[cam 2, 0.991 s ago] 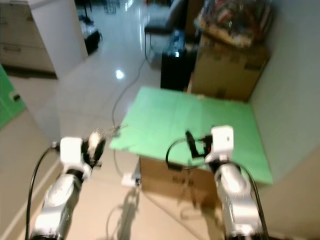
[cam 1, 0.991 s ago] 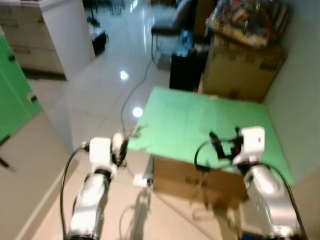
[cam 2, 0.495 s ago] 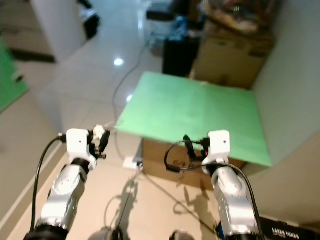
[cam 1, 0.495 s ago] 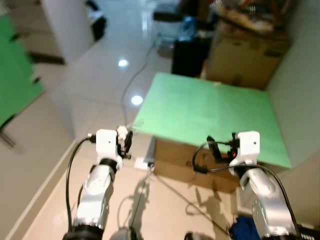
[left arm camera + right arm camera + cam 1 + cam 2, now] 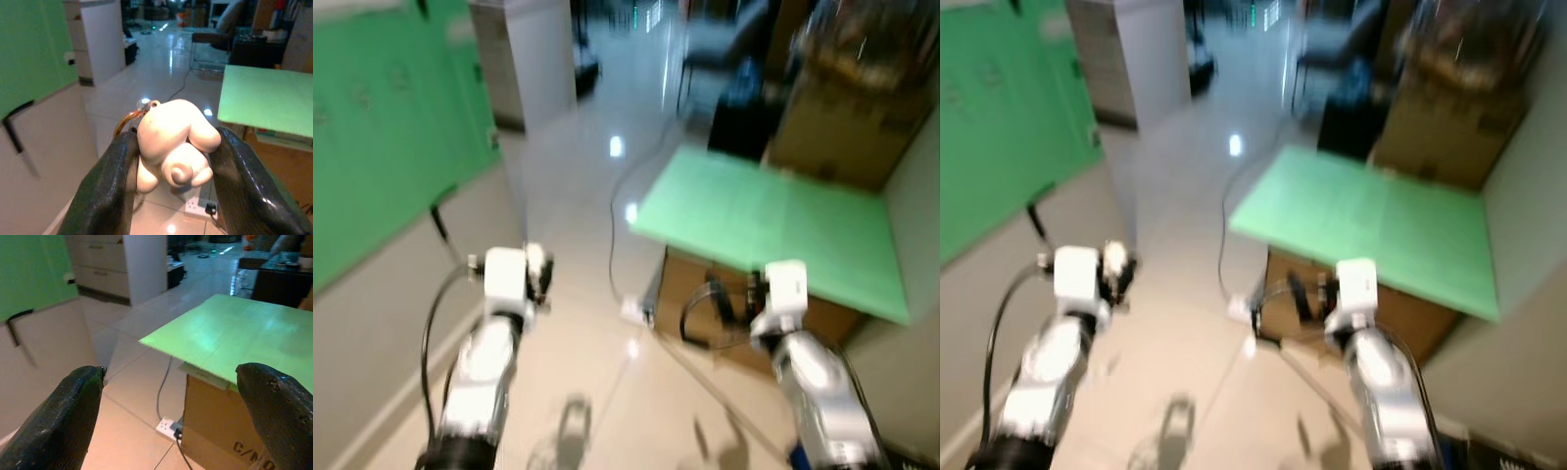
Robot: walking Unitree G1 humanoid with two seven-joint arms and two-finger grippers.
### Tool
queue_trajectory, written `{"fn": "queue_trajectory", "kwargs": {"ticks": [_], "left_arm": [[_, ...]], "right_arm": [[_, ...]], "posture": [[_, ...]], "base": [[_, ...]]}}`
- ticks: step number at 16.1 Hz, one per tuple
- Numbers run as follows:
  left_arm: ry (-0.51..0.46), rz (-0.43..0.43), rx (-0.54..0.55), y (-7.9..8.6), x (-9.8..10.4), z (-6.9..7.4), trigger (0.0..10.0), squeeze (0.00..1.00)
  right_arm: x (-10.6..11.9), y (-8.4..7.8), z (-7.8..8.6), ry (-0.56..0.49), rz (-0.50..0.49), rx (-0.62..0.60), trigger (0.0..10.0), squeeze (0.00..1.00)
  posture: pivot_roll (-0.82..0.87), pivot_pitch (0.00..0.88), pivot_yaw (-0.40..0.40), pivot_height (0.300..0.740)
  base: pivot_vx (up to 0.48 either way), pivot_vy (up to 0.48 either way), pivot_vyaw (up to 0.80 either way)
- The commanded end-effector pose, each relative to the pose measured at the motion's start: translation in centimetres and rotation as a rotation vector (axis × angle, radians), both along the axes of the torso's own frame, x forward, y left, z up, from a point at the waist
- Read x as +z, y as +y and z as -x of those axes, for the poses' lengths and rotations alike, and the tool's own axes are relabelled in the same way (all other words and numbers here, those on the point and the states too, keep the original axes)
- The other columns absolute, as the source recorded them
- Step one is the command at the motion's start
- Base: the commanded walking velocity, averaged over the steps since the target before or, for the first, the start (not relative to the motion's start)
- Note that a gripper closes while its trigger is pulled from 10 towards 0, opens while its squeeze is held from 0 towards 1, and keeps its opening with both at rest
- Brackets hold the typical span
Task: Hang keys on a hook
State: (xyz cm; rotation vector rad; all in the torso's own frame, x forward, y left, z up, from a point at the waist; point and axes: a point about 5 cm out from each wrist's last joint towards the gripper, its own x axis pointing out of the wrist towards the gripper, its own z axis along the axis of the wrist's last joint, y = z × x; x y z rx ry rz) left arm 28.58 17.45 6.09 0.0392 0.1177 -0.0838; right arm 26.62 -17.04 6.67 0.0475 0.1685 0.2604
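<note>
The left end effector (image 5: 173, 161) is clenched on the keys (image 5: 171, 144): a pale, rounded charm sits squeezed between its two black fingers (image 5: 110, 186), with a small metal ring and a brownish loop poking out just behind the charm. In the head views, which are blurred, that arm is held forward over the glossy tiled floor (image 5: 578, 196), near a green wall panel (image 5: 382, 127) on the robot's left. A dark, hook-like bracket (image 5: 14, 125) sticks out where the green panel meets the pale lower wall, well apart from the keys.

The right end effector (image 5: 176, 411) is released, its fingers spread wide with nothing between them. It points toward a green board (image 5: 234, 338) lying flat as a worktop on a cardboard box (image 5: 220, 431). A cable (image 5: 164, 391) trails down to a white power strip (image 5: 166, 425) on the floor beside the box.

Farther off stand a white cabinet (image 5: 100, 39), a dark chair (image 5: 215, 34), and another cardboard box (image 5: 832, 117) heaped with blurred things against the right wall.
</note>
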Motion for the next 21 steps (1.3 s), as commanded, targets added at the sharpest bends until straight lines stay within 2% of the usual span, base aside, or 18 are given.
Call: {"fn": "queue_trajectory", "kwargs": {"ticks": [1, 4, 7, 9, 13, 15, 16, 18, 19, 20, 21], "left_arm": [[0.01, -0.015, 0.002, -0.2, -0.3, 0.2, 10.0, 0.0], [0.035, 0.015, 0.069, 1.0, -0.8, 0.1, 10.0, 0.0], [0.025, -0.016, 0.064, 1.3, -0.8, 0.1, 10.0, 0.0], [0.019, -0.011, 0.063, 1.3, -0.7, 0.0, 10.0, 0.0], [-0.005, -0.058, 0.035, 1.9, -0.3, -0.5, 10.0, 0.0], [-0.04, -0.139, -0.057, 2.4, 0.5, -1.4, 10.0, 0.0], [-0.041, -0.147, -0.086, 2.4, 0.7, -1.6, 10.0, 0.0], [0.006, -0.219, -0.303, 2.3, 1.9, -3.2, 10.0, 0.0], [0.037, -0.23, -0.361, 2.4, 2.1, -3.5, 10.0, 0.0], [0.101, -0.273, -0.486, 2.4, 2.2, -3.8, 10.0, 0.0], [0.099, -0.32, -0.548, 2.4, 2.9, -4.4, 10.0, 0.0]], "right_arm": [[-0.1, -0.6, 0.0, 0.007, 0.003, 0.003, 10.0, 0.0], [-0.5, -0.8, -0.1, 0.018, 0.02, 0.009, 10.0, 0.0], [-0.8, -0.2, -0.2, 0.023, 0.029, 0.031, 10.0, 0.0], [-1.1, 0.2, -0.4, 0.021, 0.073, 0.026, 10.0, 0.0], [-0.9, 0.1, -0.6, 0.003, 0.047, 0.03, 10.0, 0.0], [-0.6, 0.1, -0.9, -0.001, 0.086, 0.092, 10.0, 0.0], [-0.6, 0.2, -1.0, 0.0, 0.107, 0.111, 10.0, 0.0], [0.2, 0.0, -1.4, 0.01, 0.158, 0.226, 10.0, 0.0], [0.5, -0.1, -1.5, 0.008, 0.164, 0.262, 10.0, 0.0], [1.6, -0.5, -1.6, -0.016, 0.167, 0.327, 10.0, 0.0], [2.9, -0.6, -1.6, -0.038, 0.158, 0.407, 10.0, 0.0]], "posture": [[-0.04, 0.0, 0.019, 0.74], [-0.03, 0.0, 0.011, 0.74], [-0.01, 0.0, 0.005, 0.74], [-0.01, 0.0, 0.005, 0.74], [-0.01, 0.0, 0.006, 0.74], [-0.01, 0.0, 0.003, 0.74], [-0.01, 0.0, 0.003, 0.74], [-0.01, 0.0, 0.002, 0.74], [-0.01, 0.0, 0.001, 0.74], [-0.01, 0.0, 0.001, 0.74], [-0.02, 0.0, 0.002, 0.74]], "base": [[0.0, 0.0, 0.0], [0.0, 0.0, 0.0], [0.0, 0.0, 0.0], [0.0, 0.0, 0.0], [0.0, 0.0, 0.47], [0.0, 0.0, 0.56], [0.0, 0.0, 0.54], [0.0, 0.0, 0.0], [0.0, 0.0, 0.0], [0.0, 0.0, 0.0], [0.0, 0.0, 0.0]]}}
